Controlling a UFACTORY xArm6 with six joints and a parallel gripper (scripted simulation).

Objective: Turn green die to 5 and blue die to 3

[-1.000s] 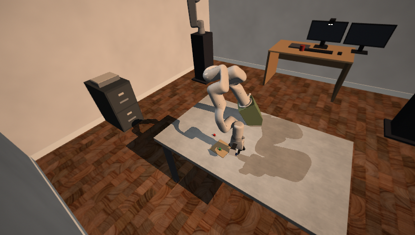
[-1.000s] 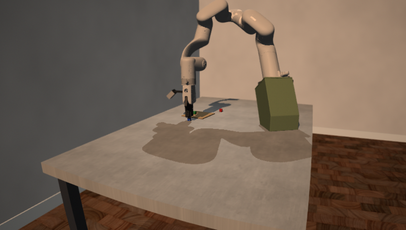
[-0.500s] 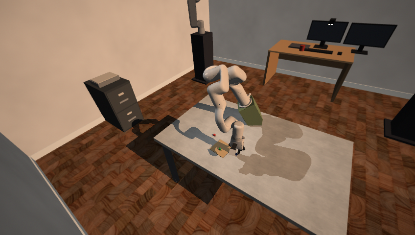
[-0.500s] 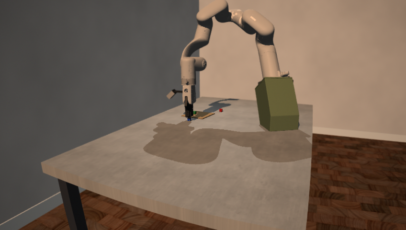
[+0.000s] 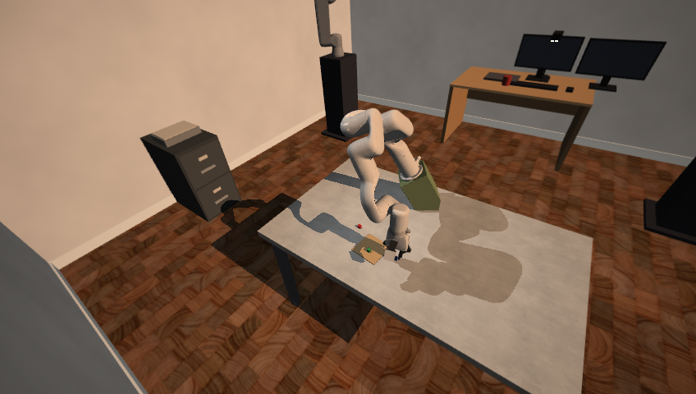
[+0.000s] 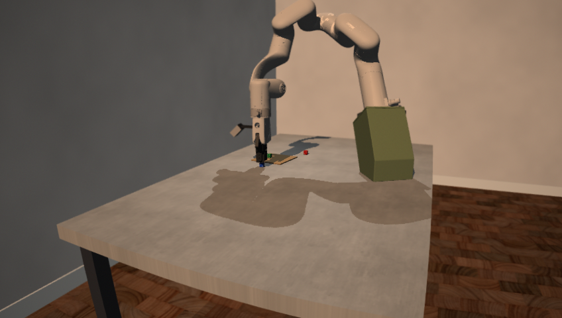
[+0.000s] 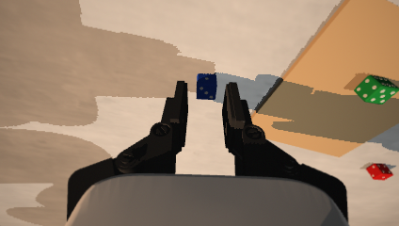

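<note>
The blue die lies on the bare table just off the edge of the tan mat. My gripper points straight down right above the blue die, fingers partly open with a gap a little wider than the die and nothing between them. The green die lies flat on the mat. The red die lies on the table beyond the mat.
The arm's olive-green base box stands on the table behind the mat. The table's near-left edge runs close to the mat.
</note>
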